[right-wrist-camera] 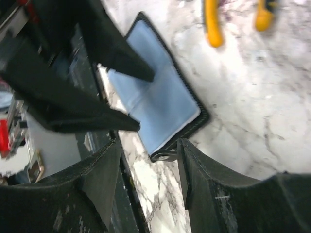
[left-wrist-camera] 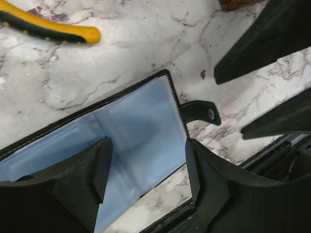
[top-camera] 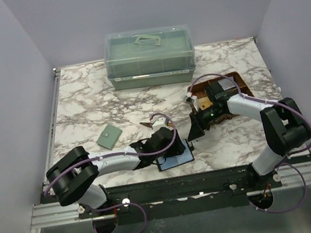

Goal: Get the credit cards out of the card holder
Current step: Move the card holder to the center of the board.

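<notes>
The black card holder (top-camera: 176,159) lies open flat near the table's front edge, its blue-grey lining up. It also shows in the left wrist view (left-wrist-camera: 141,126) and the right wrist view (right-wrist-camera: 160,99). Its snap tab (left-wrist-camera: 200,111) sticks out to the right. No grey cards show in any view. My left gripper (left-wrist-camera: 148,170) is open just over the holder's right panel, also seen from above (top-camera: 169,148). My right gripper (right-wrist-camera: 146,170) is open and empty, just above the snap tab (right-wrist-camera: 165,156) at the holder's right side (top-camera: 195,130).
A sage-green wallet (top-camera: 109,136) lies to the left. Yellow-handled pliers (left-wrist-camera: 48,29) lie behind the holder. A brown tray (top-camera: 238,80) is at the right, and a green lidded box (top-camera: 149,56) at the back. The table's black front rail (top-camera: 212,179) is close.
</notes>
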`<state>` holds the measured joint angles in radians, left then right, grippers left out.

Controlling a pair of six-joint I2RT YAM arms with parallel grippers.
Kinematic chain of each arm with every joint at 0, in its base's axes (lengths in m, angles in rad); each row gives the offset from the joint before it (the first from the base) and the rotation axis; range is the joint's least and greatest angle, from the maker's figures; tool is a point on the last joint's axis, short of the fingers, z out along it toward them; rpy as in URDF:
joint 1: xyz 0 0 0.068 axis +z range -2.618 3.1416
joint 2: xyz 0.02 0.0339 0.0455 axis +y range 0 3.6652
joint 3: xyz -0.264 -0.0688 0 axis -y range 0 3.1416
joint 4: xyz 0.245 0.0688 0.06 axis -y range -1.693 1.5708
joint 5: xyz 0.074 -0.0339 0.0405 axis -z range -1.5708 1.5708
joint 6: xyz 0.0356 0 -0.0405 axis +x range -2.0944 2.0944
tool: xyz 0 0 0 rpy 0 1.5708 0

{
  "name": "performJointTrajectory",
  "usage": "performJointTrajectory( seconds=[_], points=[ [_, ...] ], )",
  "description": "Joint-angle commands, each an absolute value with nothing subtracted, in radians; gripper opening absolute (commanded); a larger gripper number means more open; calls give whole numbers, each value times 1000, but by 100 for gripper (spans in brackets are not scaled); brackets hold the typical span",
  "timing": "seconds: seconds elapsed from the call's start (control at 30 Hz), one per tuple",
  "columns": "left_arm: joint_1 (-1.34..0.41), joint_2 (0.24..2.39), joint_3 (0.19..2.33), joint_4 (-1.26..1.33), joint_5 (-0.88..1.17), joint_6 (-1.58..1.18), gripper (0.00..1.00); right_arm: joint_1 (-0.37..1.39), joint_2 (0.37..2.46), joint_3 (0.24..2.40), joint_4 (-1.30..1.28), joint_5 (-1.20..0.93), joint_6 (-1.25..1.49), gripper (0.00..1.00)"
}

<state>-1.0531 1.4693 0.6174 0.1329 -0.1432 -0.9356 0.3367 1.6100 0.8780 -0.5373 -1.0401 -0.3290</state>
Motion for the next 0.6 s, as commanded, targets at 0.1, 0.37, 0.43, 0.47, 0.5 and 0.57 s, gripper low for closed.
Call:
performJointTrajectory(
  seconds=[0.1,0.37,0.43,0.47,0.5,0.57],
  points=[
    [-1117,1598,818,-131,-346,-1054,71,330,1635,887,-407,-893,-146,55],
    [-1151,1792,1080,-561,-480,-1195,73,330,1668,905,-417,-886,-132,54],
    [-1159,1832,1118,-620,-490,-1211,71,330,1668,906,-417,-879,-129,55],
    [-1163,1848,1128,-630,-487,-1211,70,330,1668,907,-417,-878,-129,55],
    [-1168,1860,1132,-633,-484,-1212,69,330,1670,908,-418,-879,-129,54],
    [-1172,1887,1136,-637,-480,-1214,65,330,1669,910,-421,-881,-130,54]
  ],
)
